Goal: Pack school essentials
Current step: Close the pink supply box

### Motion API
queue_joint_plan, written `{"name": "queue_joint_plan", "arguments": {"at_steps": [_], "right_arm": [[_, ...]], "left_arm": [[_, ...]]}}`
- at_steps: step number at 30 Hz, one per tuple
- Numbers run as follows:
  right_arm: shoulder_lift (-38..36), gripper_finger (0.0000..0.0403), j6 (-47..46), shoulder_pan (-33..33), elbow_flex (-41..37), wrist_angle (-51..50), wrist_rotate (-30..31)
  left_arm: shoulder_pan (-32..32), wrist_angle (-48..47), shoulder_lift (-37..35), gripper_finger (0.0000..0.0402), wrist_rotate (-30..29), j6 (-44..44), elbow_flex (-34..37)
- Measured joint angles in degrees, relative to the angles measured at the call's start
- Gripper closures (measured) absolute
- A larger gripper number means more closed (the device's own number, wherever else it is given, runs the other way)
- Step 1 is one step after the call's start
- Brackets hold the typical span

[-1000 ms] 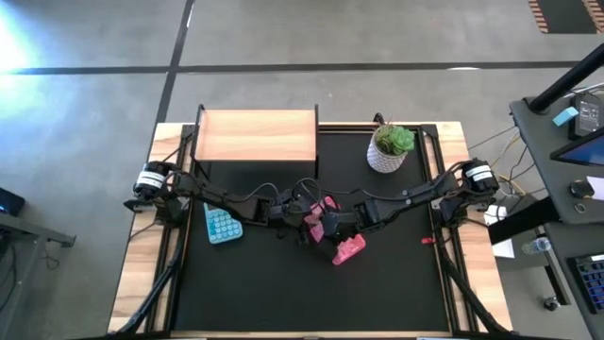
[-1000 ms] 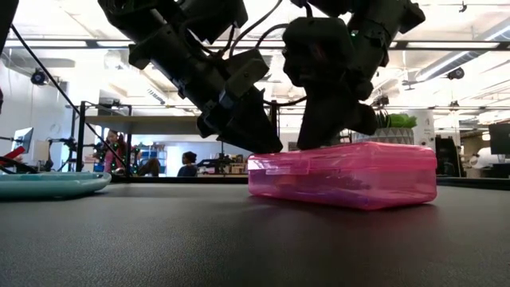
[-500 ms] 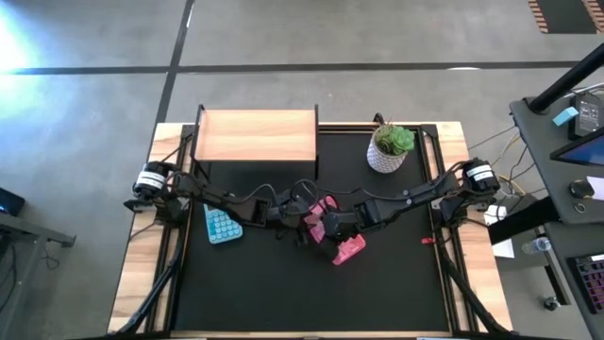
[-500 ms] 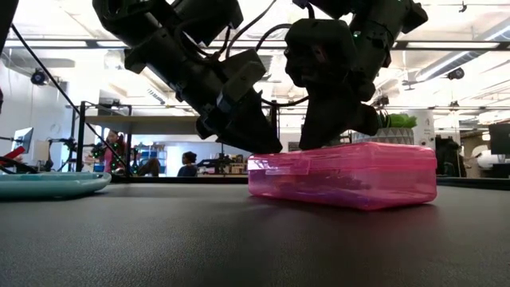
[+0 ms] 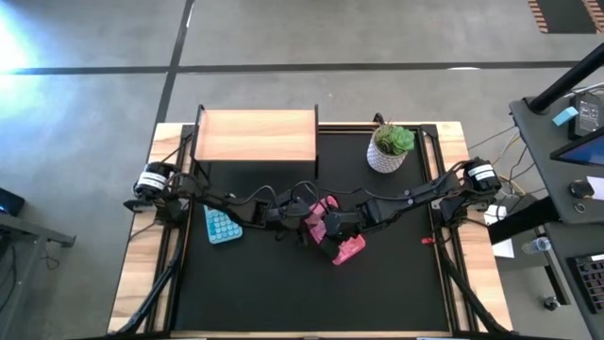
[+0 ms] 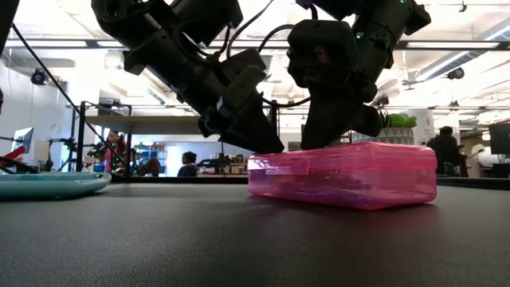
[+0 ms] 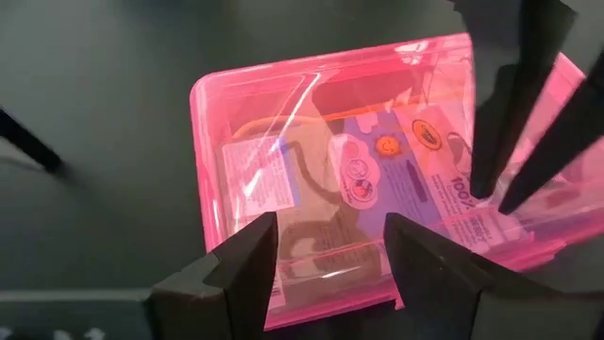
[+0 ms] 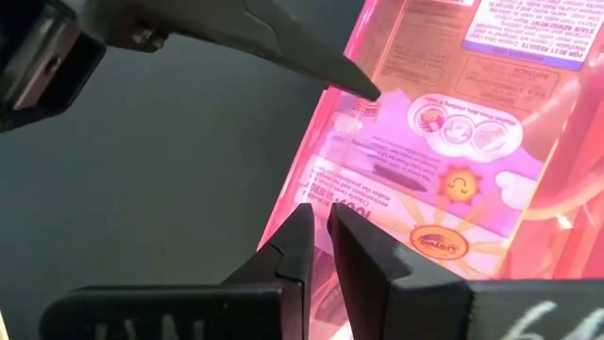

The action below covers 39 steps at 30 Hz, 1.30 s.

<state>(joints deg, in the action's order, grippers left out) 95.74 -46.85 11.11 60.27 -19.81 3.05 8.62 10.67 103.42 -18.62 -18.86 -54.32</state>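
Two dark jointed arms w/ black cables, white-banded base joints, tapered dark jaws.

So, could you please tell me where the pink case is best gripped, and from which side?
Probably across its short width near one end, coming straight down. The pink case lies flat and closed on the table, low and wide, so the long side walls offer parallel faces. The left tool hangs open over one edge; the right tool is nearly shut at the lid.
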Motion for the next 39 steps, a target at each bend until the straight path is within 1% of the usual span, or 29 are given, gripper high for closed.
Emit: {"name": "queue_joint_plan", "arguments": {"at_steps": [3, 5, 8, 15, 23, 27, 33, 36, 39], "right_arm": [[0.0, 0.0367, 0.26, 0.0, -0.02, 0.02, 0.0], [0.0, 0.0367, 0.36, 0.0, -0.02, 0.02, -0.02], [0.02, 0.0367, 0.4, 0.0, -0.03, 0.12, 0.0], [0.04, 0.0367, 0.37, -0.02, -0.15, 1.16, -0.02], [0.04, 0.0367, 0.36, -0.02, -0.14, 1.49, -0.02], [0.04, 0.0367, 0.35, -0.02, -0.13, 1.65, -0.02], [0.04, 0.0367, 0.35, -0.02, -0.11, 2.03, -0.01], [-0.07, 0.0367, 0.35, -0.02, 0.17, 2.18, -0.04], [-0.61, 0.0367, 0.7, -0.02, 1.12, 1.9, -0.07]], "left_arm": [[1.18, 1.04, -0.62, 0.0219, 0.14, 2.59, 0.13], [1.92, 1.25, -0.66, 0.0219, 1.14, 2.71, 0.15], [2.7, 1.95, 0.22, 0.0219, 0.73, 2.74, 0.13], [2.96, 3.01, 3.64, 0.0219, -0.54, 1.36, -0.13], [3.11, 2.94, 8.46, 0.0219, -0.56, 1.16, -0.08], [3.11, 3.88, 9.5, 0.0219, -0.57, 0.85, -0.13], [3.11, 3.96, 9.0, 0.0219, -0.16, 0.88, -0.13], [3.13, 3.22, 7.7, 0.0219, 0.4, 1.18, -0.05], [3.13, 2.83, 4.42, 0.0219, 0.33, 1.25, -0.09]]}}
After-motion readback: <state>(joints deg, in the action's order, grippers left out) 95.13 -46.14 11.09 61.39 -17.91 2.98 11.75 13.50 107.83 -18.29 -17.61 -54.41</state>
